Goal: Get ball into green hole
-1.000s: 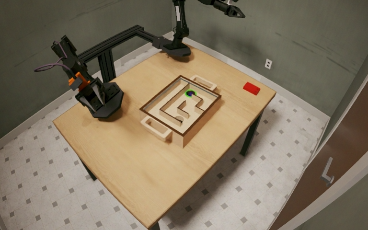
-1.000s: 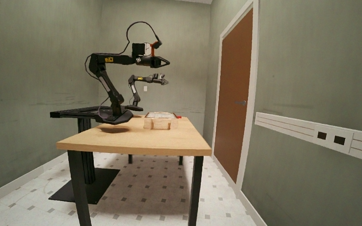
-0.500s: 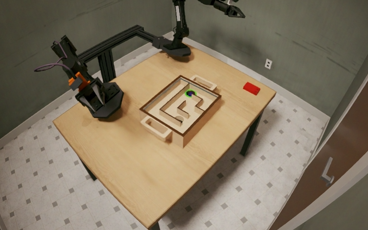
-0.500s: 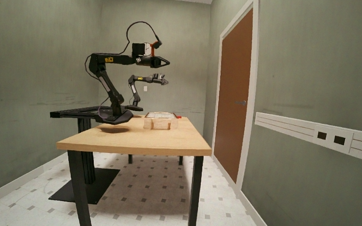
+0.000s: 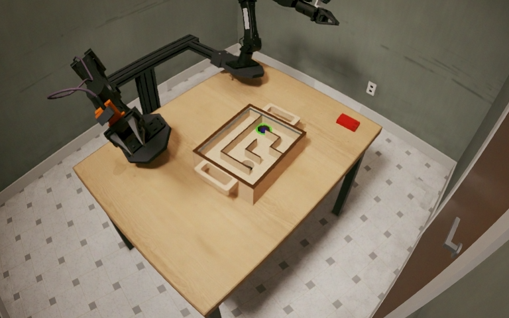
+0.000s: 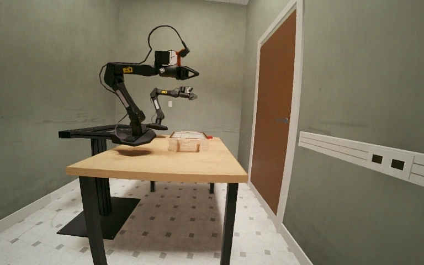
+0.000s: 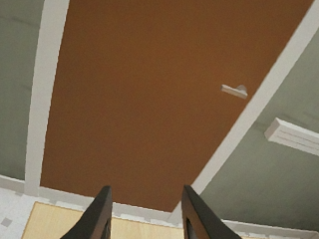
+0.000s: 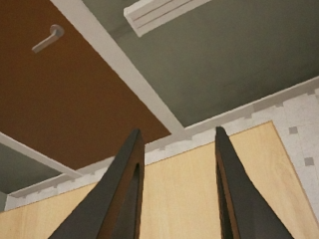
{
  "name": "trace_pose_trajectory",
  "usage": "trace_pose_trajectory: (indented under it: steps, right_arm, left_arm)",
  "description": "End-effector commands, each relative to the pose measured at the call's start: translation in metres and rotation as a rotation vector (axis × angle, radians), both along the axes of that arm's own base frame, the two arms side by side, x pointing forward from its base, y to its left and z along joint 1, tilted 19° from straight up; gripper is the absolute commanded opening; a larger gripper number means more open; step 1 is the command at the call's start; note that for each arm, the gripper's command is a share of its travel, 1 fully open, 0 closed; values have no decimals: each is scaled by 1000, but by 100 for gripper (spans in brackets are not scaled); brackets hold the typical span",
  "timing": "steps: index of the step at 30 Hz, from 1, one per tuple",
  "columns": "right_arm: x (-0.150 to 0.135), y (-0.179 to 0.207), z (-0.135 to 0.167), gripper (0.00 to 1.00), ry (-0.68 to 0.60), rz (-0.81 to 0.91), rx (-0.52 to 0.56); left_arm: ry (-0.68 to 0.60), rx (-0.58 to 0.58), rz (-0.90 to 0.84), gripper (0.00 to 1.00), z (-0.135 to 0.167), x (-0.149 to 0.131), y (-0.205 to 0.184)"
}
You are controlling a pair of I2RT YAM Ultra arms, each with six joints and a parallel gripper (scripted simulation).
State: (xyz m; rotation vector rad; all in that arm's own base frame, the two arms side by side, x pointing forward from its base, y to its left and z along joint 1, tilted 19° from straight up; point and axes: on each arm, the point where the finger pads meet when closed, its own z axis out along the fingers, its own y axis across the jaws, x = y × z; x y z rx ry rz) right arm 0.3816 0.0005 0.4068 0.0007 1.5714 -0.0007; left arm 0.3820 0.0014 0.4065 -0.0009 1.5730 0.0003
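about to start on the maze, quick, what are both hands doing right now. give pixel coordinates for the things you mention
left hand (image 5: 337, 24) (image 6: 196, 97) (image 7: 147, 188): partly open, holding nothing
right hand (image 5: 138, 149) (image 6: 197, 74) (image 8: 177, 134): partly open, holding nothing

pale grained wood table, matt black metal legs, wooden maze board, smooth brown door
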Motion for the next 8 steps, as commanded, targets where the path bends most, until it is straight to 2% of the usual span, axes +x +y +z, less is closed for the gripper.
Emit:
trace_pose_trajectory:
  steps: [1, 8]
  right_arm:
    - [-9, 8, 22, 36, -50, 19, -13]
    - [-9, 8, 22, 36, -50, 20, -13]
  left_arm:
    - [-44, 12, -10, 36, 16, -6, -3]
    - [-52, 12, -11, 36, 19, -8, -3]
